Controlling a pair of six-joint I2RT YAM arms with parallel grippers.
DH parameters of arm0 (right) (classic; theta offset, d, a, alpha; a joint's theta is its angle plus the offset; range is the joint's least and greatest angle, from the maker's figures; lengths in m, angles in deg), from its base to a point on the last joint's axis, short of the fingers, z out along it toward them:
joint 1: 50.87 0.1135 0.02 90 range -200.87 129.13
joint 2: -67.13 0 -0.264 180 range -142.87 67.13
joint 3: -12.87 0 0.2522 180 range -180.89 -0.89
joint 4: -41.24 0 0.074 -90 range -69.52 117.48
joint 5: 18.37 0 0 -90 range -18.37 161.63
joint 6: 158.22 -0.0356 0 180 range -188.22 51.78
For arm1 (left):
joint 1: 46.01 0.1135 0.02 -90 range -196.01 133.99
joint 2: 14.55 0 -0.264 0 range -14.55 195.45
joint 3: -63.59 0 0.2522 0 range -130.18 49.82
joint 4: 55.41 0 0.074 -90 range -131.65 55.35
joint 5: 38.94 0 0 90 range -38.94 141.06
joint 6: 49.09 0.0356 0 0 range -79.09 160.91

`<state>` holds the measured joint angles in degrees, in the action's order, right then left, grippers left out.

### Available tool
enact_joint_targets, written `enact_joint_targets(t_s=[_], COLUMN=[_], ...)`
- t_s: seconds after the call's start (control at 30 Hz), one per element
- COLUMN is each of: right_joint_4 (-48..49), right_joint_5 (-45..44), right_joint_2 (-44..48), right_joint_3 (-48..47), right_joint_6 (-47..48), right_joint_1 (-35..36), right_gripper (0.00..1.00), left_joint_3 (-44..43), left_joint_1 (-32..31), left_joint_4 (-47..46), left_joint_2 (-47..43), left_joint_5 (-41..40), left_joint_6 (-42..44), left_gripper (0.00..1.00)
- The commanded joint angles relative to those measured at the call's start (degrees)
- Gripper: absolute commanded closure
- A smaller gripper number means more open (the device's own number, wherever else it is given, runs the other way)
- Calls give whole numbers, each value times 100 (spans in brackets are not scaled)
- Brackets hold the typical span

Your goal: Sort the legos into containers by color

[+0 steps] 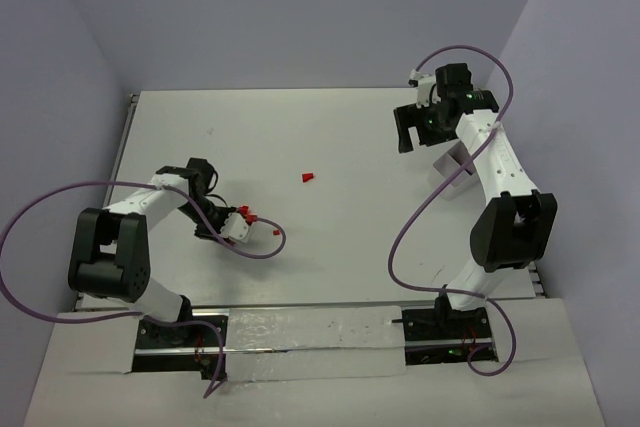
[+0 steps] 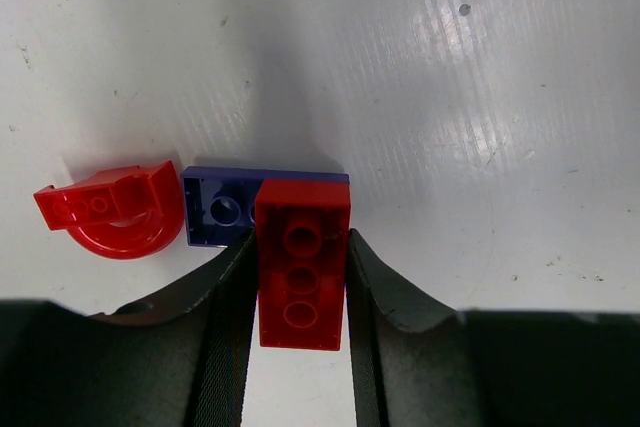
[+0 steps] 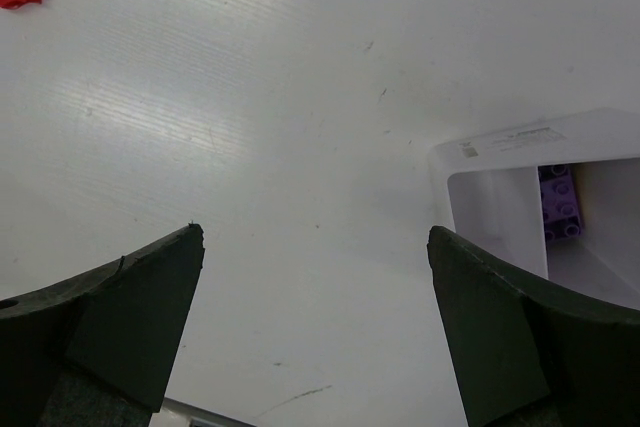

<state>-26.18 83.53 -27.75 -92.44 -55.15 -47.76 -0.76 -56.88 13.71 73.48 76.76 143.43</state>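
Left tool [image 2: 300, 257], held low near the tabletop's [image 1: 300, 127] near-left corner, clamps a red lego [image 2: 302, 267] by its long sides, long axis pointing straight ahead, far end meeting a crosswise dark blue lego [image 2: 220, 212]; right tool [image 3: 315, 247] stands open beside a container [image 3: 500, 162] toward the far-right corner.

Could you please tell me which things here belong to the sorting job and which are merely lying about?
Job: red brick, dark blue brick, curved red piece, lone red piece, container, purple lego inside it.
Lying about: purple cables, silvery base strip.
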Motion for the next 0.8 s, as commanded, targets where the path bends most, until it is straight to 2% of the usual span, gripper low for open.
enact_joint_targets(t_s=[0.0,0.03,0.1,0.13,0.2,0.23,0.27,0.3,0.4,0.47,0.6,0.77], right_joint_4=[-72,-80,56,76,575,585,751,910,911,917,1010,784], right_joint_5=[473,698,1494,1574,2930,2950,3125,3209,3379,3646,4031,3788], right_joint_2=[34,66,197,209,381,458,537,591,600,417,112,-234], right_joint_3=[-120,-96,123,271,704,850,933,954,695,438,-40,-499], right_joint_6=[-127,-178,-468,-632,-1082,-1262,-1397,-1512,-1737,-1948,-2341,-2262], right_joint_1=[-16,-18,-4,0,159,163,246,368,916,1124,1412,1831], right_gripper=[0,0,0,0,0,0,0,0,0,0,1,6], left_joint_3=[-20,-99,-432,-480,-1028,-1115,-1170,-1223,-1456,-1515,-1524,-1662], left_joint_1=[-67,-79,-147,-191,-248,-273,-325,-402,-959,-1244,-2017,-2432], left_joint_4=[-227,-208,-166,-152,-8,-99,-229,-328,-541,-762,-956,-1077], left_joint_2=[-79,-121,-292,-374,-695,-841,-998,-1132,-1539,-1721,-1882,-1840], left_joint_5=[-6,83,477,521,1183,1441,1638,1748,1671,1481,803,423], left_joint_6=[-66,-171,-729,-770,-1725,-1744,-2476,-2750,-3801,-4155,-4353,-4466], left_gripper=[78,82,99,100,100,100,100,100,100,100,100,100])
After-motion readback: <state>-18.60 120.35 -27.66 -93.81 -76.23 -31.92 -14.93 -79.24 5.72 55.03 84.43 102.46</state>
